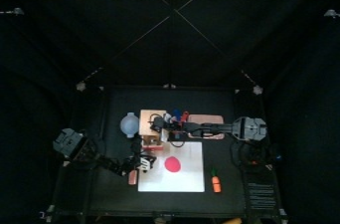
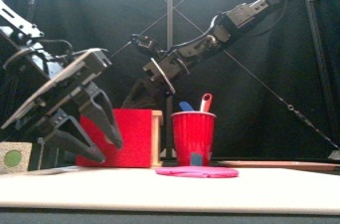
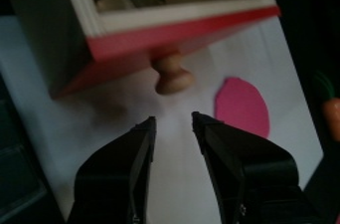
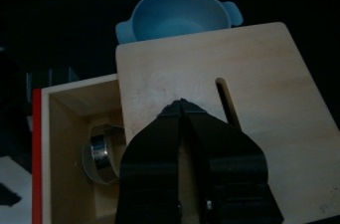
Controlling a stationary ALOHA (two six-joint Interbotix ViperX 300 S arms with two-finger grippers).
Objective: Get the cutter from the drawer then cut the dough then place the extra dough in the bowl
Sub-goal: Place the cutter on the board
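The white cutting board (image 1: 186, 183) lay on the table. At its back stood the wooden box (image 4: 253, 69), with its drawer pulled out. The right gripper (image 4: 186, 111) pressed on the top of the box with its jaws closed together, holding nothing. Just left of the box was the blue-grey bowl (image 4: 180, 14). The left gripper (image 3: 173, 120) hung near the red drawer front (image 2: 133, 136), its jaws a little apart and empty. The pink dough (image 3: 242, 106) lay flat on the board beside it. The metal cutter (image 4: 103, 156) was inside the drawer.
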